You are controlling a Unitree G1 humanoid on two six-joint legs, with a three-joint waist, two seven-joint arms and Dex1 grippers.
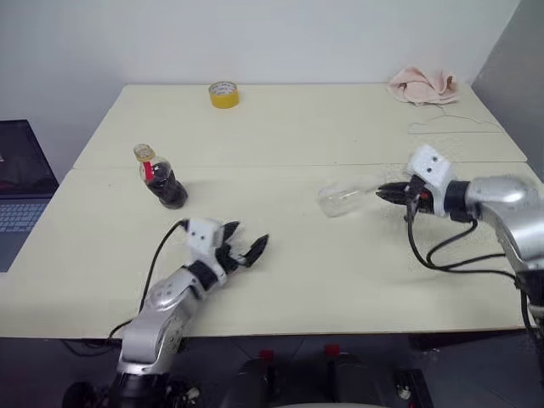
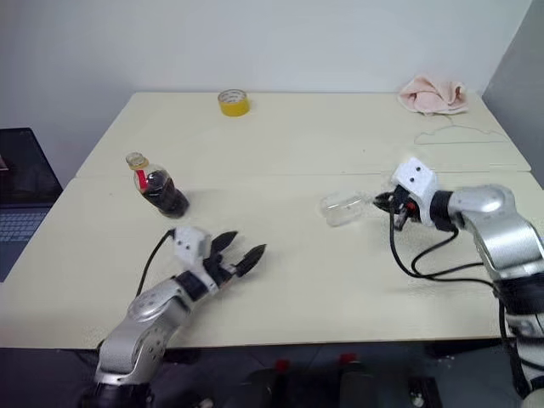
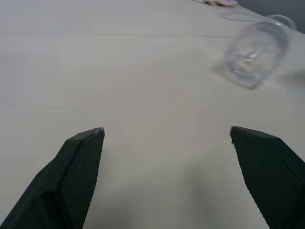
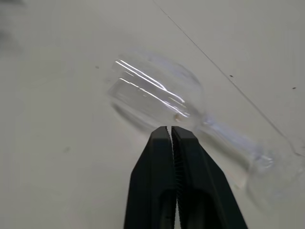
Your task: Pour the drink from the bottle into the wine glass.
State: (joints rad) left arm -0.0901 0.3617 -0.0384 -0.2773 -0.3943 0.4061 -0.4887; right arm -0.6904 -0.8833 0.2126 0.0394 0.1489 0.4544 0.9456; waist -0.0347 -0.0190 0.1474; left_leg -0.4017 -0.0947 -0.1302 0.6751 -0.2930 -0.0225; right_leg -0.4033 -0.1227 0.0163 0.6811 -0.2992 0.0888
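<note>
The bottle (image 1: 160,176) stands upright at the left of the table, its lower half dark with the drink (image 1: 170,192); it has an open mouth and a red neck strip. The clear wine glass (image 1: 344,200) lies tipped on its side right of centre, bowl pointing left and stem toward my right gripper (image 1: 387,194). In the right wrist view that gripper (image 4: 170,129) has its fingers pressed together just over the base of the bowl (image 4: 152,95), with the stem passing beside them. My left gripper (image 1: 245,240) hovers low near the front, wide open and empty, pointing toward the glass (image 3: 255,52).
A yellow tape roll (image 1: 223,94) sits at the back of the table (image 1: 289,280), with a pink cloth (image 1: 422,85) and a thin wire hanger (image 1: 455,123) at the back right. A laptop (image 1: 17,187) stands off the left edge. Cables hang from both arms.
</note>
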